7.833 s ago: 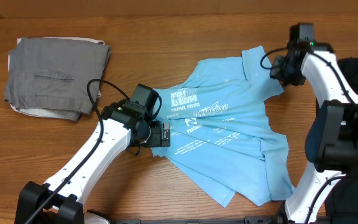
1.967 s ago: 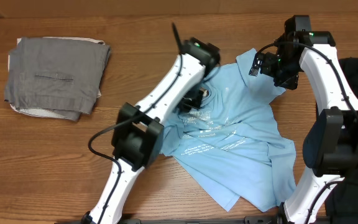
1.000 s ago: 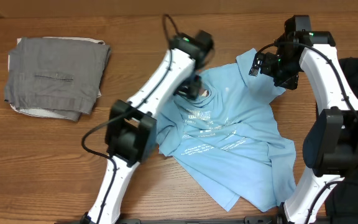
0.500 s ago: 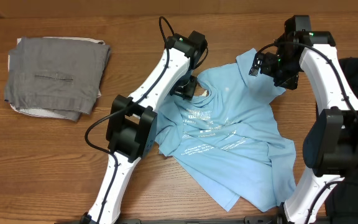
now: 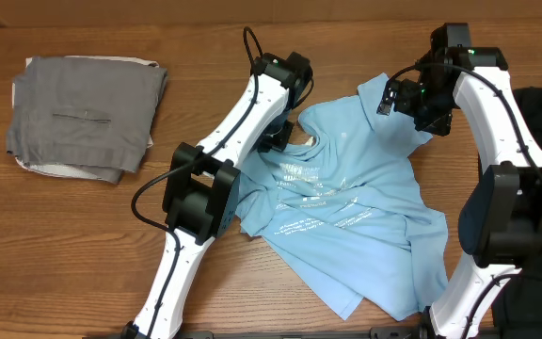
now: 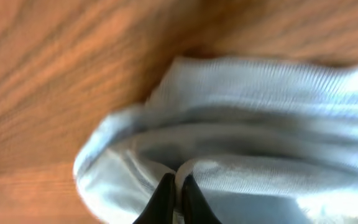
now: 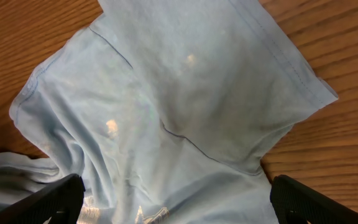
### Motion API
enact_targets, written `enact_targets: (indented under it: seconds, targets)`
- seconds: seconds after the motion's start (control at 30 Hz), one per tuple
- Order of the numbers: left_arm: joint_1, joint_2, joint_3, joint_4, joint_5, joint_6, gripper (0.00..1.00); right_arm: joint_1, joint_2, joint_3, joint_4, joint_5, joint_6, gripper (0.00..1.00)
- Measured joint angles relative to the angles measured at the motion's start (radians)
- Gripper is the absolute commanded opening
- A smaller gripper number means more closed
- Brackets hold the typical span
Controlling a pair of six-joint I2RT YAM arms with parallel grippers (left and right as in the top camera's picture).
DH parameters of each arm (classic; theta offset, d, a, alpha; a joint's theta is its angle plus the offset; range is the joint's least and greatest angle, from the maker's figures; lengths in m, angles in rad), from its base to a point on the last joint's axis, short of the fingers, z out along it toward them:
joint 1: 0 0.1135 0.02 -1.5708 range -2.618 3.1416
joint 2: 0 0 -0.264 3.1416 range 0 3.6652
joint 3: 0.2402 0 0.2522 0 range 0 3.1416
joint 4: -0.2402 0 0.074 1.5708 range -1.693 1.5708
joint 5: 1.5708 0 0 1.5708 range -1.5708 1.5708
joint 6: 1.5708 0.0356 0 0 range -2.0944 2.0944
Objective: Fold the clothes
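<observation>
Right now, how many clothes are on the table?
2: a light blue T-shirt crumpled in the middle, and a folded grey garment at the upper left. A white edge under it may be another.

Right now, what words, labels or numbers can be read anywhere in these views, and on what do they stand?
White print, several lines, on the light blue T-shirt: too small and blurred to read.
Folded grey garment: no text visible.
Nothing readable in either wrist view.
</observation>
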Motion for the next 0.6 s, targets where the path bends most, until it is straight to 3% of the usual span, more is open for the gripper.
enact_targets:
  seconds: [0.27, 0.6]
  targets:
    - [-0.047, -0.004, 0.021, -0.135, -0.007, -0.028, 0.04, 0.000, 0.000, 0.000, 0.000, -0.001, 0.000, 1.00]
    - [-0.247, -0.030, 0.021, -0.164, 0.056, -0.066, 0.10, 0.000, 0.000, 0.000, 0.000, 0.000, 0.000, 1.00]
